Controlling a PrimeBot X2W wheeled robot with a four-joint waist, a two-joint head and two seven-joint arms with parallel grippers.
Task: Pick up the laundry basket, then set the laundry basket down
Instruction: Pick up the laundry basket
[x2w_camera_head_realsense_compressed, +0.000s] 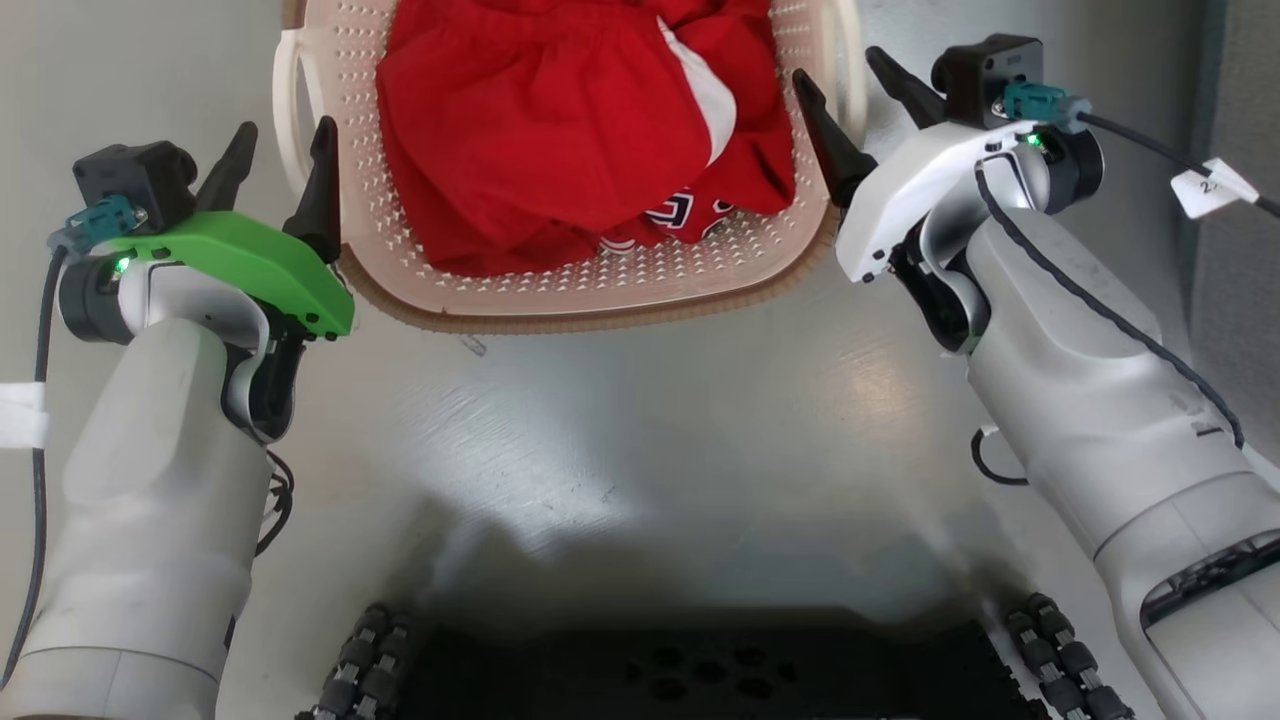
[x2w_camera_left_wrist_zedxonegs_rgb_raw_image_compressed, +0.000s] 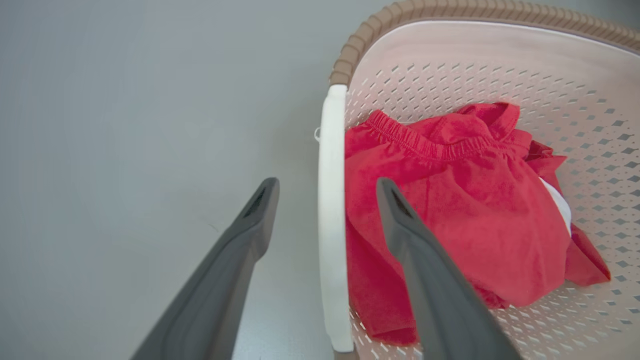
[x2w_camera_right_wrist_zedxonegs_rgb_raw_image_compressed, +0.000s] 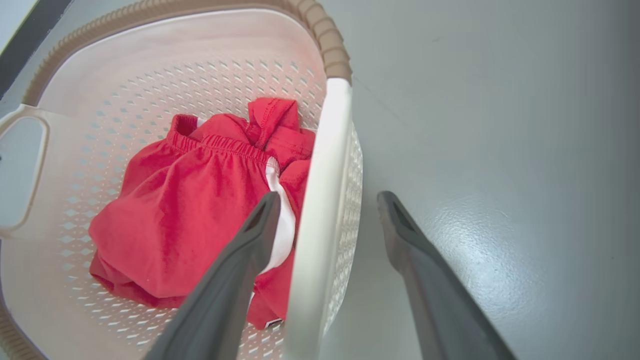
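Two grippers: left gripper and right gripper, fingers spread, clasping nothing.
Basket spot: laundry basket on the floor between them.
Handles: left handle and right handle, each between its gripper's fingers.
Contents: red garment.

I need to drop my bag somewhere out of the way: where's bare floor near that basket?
Free: the grey floor between the laundry basket's near rim and the robot's dark base, flanked by its forearms. Crowded: both basket sides, where the open left pincer and right pincer straddle the handles.
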